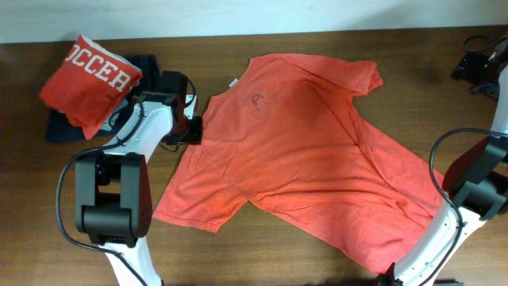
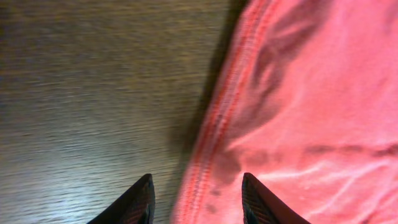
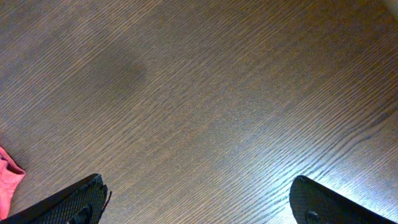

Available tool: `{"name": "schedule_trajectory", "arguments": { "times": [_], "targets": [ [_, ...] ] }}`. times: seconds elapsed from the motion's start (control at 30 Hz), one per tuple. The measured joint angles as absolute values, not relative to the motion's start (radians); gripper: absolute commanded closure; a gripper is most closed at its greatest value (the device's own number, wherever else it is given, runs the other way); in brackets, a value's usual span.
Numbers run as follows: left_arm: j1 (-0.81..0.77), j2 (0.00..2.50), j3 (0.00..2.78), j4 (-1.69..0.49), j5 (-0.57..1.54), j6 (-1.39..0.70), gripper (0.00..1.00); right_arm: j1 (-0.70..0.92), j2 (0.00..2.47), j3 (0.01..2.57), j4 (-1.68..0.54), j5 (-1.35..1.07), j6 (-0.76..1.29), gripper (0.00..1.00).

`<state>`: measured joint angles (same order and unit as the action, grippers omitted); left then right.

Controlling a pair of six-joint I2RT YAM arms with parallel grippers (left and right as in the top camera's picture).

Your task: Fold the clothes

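Observation:
A coral-red T-shirt lies spread flat across the middle of the table, with no lettering showing on this side. My left gripper is at the shirt's left side edge. In the left wrist view the gripper is open, and the stitched hem runs between its two dark fingers, one over wood and one over cloth. My right gripper is wide open over bare wood, with only a scrap of red cloth at the left edge of its view. It holds nothing.
A folded red shirt with white block letters rests on a dark navy folded garment at the back left. My right gripper is held above the table at the back right. The right arm stands at the table's right edge.

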<state>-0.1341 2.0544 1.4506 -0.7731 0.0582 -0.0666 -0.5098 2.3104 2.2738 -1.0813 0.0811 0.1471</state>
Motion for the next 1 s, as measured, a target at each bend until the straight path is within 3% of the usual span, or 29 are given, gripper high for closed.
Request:
{"name": "schedule_trajectory", "arguments": {
  "times": [0.33,0.43,0.67,1.0],
  "targets": [
    [-0.128,2.064,1.451,-0.767,0.112,-0.059,0.55,-0.510,2.310,2.274,-1.081,0.081,0.146,0.01],
    [-0.128,2.099,1.459,-0.754,0.122,-0.050,0.69,-0.510,2.310,2.274,-1.081,0.081,0.146,0.01],
    [-0.119,2.109,1.467,-0.751,0.123,-0.044,0.84,-0.510,2.310,2.274,-1.081,0.081,0.147,0.01],
    [-0.113,2.110,1.467,-0.757,0.073,-0.045,0.94,-0.510,2.310,2.274,-1.081,0.081,0.147,0.01]
  ]
}}
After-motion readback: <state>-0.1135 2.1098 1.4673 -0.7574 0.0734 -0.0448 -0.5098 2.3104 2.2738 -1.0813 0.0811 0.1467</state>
